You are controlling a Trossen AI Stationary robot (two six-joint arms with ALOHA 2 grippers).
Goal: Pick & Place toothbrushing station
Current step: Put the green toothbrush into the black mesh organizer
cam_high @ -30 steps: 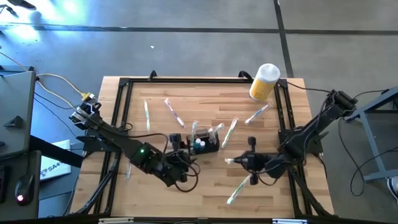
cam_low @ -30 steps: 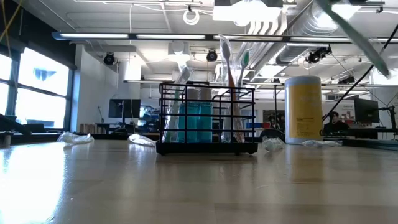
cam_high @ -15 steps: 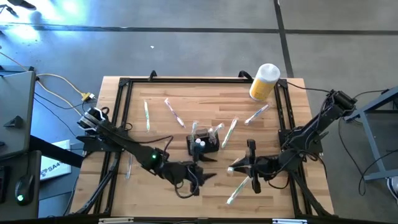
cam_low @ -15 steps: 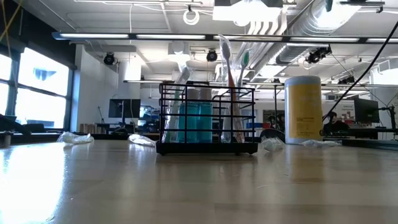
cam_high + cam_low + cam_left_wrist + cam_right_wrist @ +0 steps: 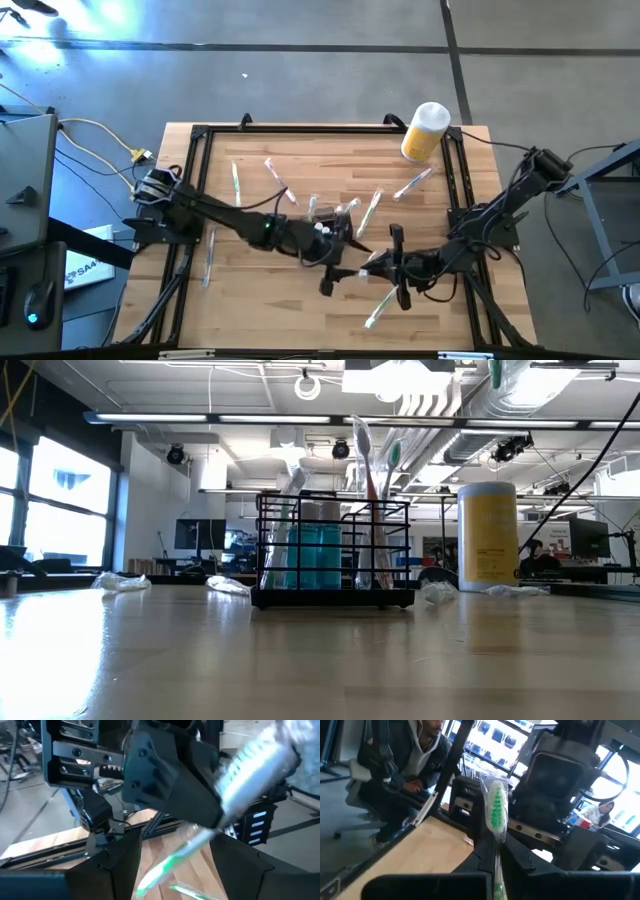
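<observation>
The toothbrushing station [image 5: 333, 555], a black wire-mesh caddy, stands on its flat base mid-table with teal tubes and upright toothbrushes in it. In the high view my left arm hides part of the caddy [image 5: 335, 225]. My right gripper [image 5: 497, 860] is shut on a wrapped, green-bristled toothbrush [image 5: 496, 805] in the air near the table's front. My left gripper [image 5: 175, 840] is open and faces the right gripper [image 5: 378, 265]. Its fingers stand on either side of the toothbrush [image 5: 165, 867] without touching it. My right gripper pinches the wrapped toothbrush between its two fingers on the handle [image 5: 496, 851], below the head. The bristled head [image 5: 496, 802] sticks out past the fingertips. The toothbrush is lifted clear of the table.
A yellow cylinder with a white lid [image 5: 425, 130] stands at the far right corner. Several wrapped toothbrushes lie about the table, among them one at the far left [image 5: 236, 185] and one near the front [image 5: 385, 305]. A person [image 5: 415, 760] sits beyond the table.
My left gripper has swung from the near side toward the table's right, turning level to face the right gripper, and its arm now crosses the caddy. My right gripper has risen a little and rolled, with the toothbrush still in it.
</observation>
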